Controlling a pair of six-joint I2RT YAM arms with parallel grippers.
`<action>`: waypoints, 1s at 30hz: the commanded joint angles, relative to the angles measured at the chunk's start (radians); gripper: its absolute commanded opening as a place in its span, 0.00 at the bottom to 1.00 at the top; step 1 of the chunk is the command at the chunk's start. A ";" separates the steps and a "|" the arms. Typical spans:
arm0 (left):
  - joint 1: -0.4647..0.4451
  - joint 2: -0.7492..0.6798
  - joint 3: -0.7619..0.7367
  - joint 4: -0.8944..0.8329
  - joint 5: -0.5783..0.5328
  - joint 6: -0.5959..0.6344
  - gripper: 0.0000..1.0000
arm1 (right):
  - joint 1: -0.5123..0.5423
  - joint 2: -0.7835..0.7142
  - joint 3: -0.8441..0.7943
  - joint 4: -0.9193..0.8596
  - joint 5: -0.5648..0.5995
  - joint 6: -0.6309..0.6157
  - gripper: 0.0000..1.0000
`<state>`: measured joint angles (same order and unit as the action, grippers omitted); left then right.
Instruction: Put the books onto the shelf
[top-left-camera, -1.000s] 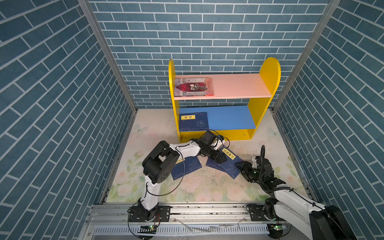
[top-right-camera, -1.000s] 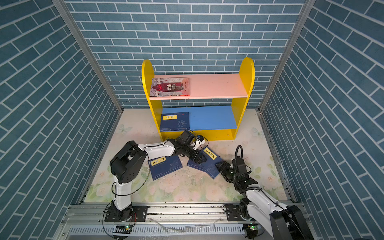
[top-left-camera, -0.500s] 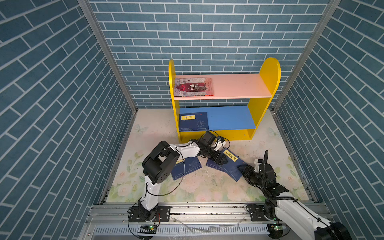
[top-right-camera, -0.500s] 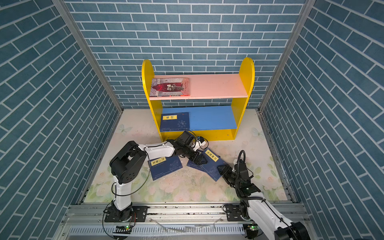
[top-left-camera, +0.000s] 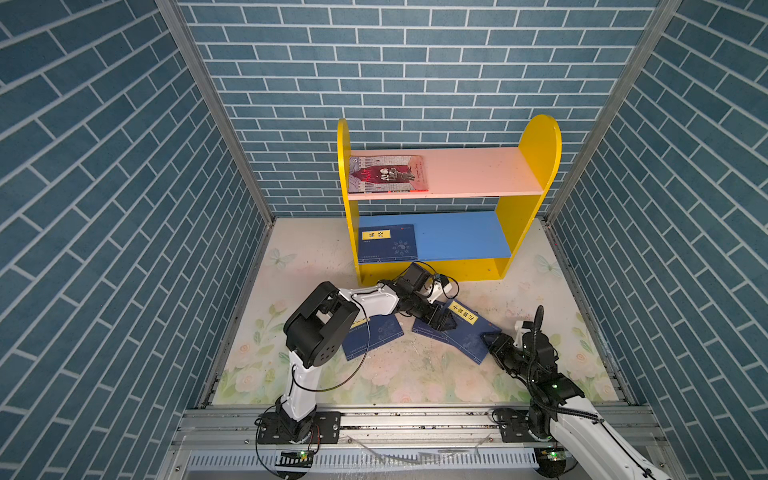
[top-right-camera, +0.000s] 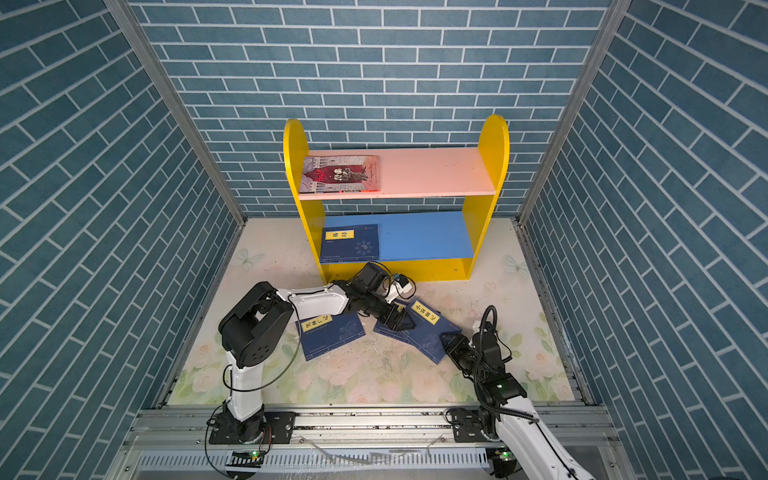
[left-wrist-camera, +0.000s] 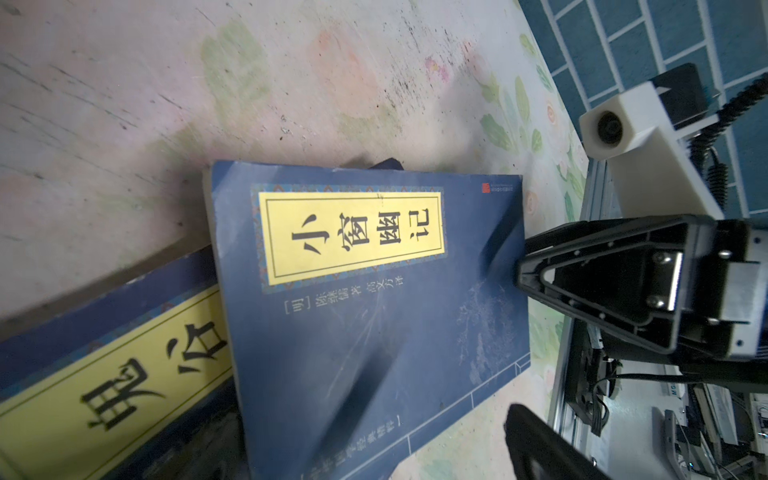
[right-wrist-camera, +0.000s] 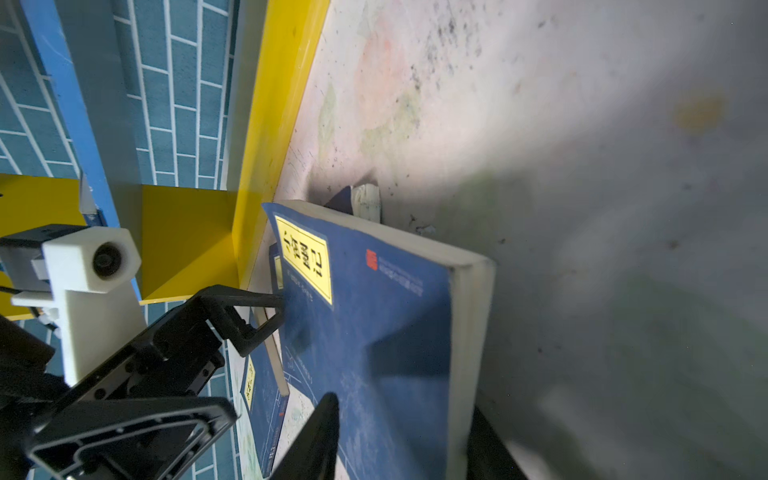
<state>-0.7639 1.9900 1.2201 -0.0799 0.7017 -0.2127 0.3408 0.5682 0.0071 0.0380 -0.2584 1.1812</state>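
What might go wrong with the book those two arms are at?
1. The right fingers straddle only an edge of the top book; a thin softcover may bend or slip out.
2. The left fingers touch its other end, so lifting could tug against them.
3. The book beneath may get dragged along.

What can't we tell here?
Whether the right gripper has clamped the top navy book: its fingers are blurred and cut by the frame edge in the right wrist view, tiny in both top views.
Lower navy book: under the top one and the left gripper in both top views; label cut off at the left wrist view's edge.
Shelved navy book's small print: too small, both top views.
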 joint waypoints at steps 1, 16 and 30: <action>-0.014 -0.018 -0.026 0.035 0.094 -0.011 0.99 | 0.000 0.044 -0.015 0.045 -0.028 0.011 0.44; 0.010 -0.067 -0.028 -0.021 0.038 0.022 1.00 | 0.000 0.011 0.019 0.020 -0.048 0.006 0.12; 0.030 -0.356 0.038 -0.316 -0.050 0.134 1.00 | 0.001 -0.103 0.113 -0.083 -0.129 -0.040 0.00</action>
<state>-0.7441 1.6951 1.2350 -0.2638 0.6685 -0.1177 0.3401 0.4694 0.0650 -0.0387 -0.3416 1.1725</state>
